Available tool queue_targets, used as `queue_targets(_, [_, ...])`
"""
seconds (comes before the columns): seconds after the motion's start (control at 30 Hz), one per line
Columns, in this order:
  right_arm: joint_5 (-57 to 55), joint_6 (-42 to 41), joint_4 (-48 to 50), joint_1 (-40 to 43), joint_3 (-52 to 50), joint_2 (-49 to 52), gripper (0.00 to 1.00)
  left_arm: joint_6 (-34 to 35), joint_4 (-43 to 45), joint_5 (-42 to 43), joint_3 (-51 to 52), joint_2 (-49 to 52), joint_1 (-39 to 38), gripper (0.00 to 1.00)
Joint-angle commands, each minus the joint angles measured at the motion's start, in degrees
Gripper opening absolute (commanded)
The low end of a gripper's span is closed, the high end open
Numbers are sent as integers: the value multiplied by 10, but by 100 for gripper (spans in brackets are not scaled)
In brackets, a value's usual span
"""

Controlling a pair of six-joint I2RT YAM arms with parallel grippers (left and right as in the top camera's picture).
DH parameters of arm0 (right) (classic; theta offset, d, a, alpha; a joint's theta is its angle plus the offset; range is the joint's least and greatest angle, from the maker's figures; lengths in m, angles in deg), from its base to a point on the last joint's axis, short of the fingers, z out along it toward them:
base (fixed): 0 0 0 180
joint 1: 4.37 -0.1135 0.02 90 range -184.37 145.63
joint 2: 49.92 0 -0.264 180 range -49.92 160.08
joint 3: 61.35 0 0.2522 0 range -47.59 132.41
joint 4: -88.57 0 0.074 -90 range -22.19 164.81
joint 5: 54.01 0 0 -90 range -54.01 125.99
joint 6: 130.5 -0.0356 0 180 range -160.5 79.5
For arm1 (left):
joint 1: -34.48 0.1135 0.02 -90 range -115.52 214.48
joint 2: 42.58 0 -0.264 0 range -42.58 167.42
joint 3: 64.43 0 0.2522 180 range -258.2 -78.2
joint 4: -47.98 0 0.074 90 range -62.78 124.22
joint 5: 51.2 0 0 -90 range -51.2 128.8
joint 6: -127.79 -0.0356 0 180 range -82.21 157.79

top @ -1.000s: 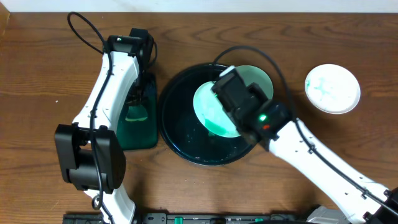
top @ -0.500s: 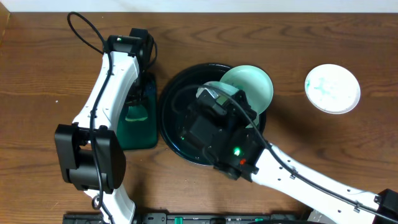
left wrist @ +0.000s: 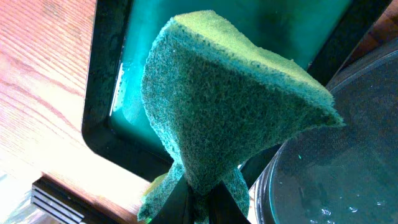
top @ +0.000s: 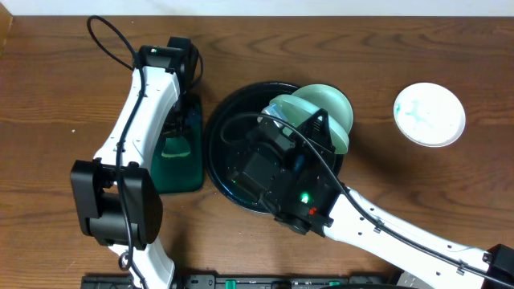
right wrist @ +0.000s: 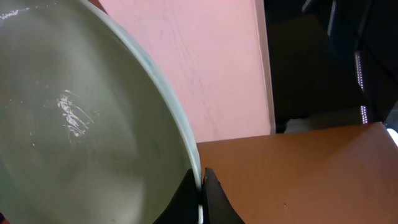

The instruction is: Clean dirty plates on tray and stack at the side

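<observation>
- At the middle of the brown wood-grain table (top: 48,120) lies the large round glossy black tray (top: 218,156). The left wrist view shows droplets on its floor.
- Over the tray's 1 o'clock part, the right gripper (right wrist: 201,186) has its two fingers pinched tight on the rim of a pale mint round shallow plate (right wrist: 74,124). From overhead the plate looks tilted and is partly hidden by the arm.
- A second pale mint plate (top: 325,96) shows behind it at the tray's 1 o'clock rim, reaching out past the edge.
- At 3 o'clock from the tray, well apart, a white round plate smeared with teal paint (top: 429,114) sits on the bare tabletop.
- At 9 o'clock, just beside the black tray, is a small rectangular dark-green tray (top: 189,181).
- The left gripper (left wrist: 194,202) hangs over the dark-green tray. Its fingers are closed on a green scouring sponge (left wrist: 224,106), squeezed narrow at the grip and flaring wide beyond it.
</observation>
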Motion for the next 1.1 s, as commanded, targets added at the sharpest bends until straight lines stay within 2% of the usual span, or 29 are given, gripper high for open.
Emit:
queue_targets(0.0, [5, 1, 4, -4, 11, -9, 1, -6, -5, -3, 4, 7, 2, 7])
queue_targets(0.17, [-1, -16, 5, -17, 11, -9, 1, -6, -5, -3, 4, 7, 2, 7])
queue_targets(0.27, [86, -23, 7, -4, 10, -7, 1, -6, -5, -3, 4, 7, 2, 8])
queue_targets(0.37, [44, -74, -16, -13, 11, -7, 1, -6, -9, -3, 4, 7, 2, 7])
queue_targets(0.47, [155, -85, -14, 1, 11, -6, 1, -6, -8, -3, 4, 7, 2, 7])
queue_targets(0.6, [321, -201, -24, 50, 11, -6, 1, -6, -9, -3, 4, 7, 2, 8])
queue_targets(0.77, [524, -391, -36, 139, 11, -6, 1, -6, -8, -3, 4, 7, 2, 8])
queue_targets(0.93, [577, -498, -49, 218, 11, -6, 1, -9, -8, -3, 4, 7, 2, 7])
queue_targets(1.07, [645, -537, -45, 309, 11, -6, 1, -19, -9, -3, 4, 7, 2, 8])
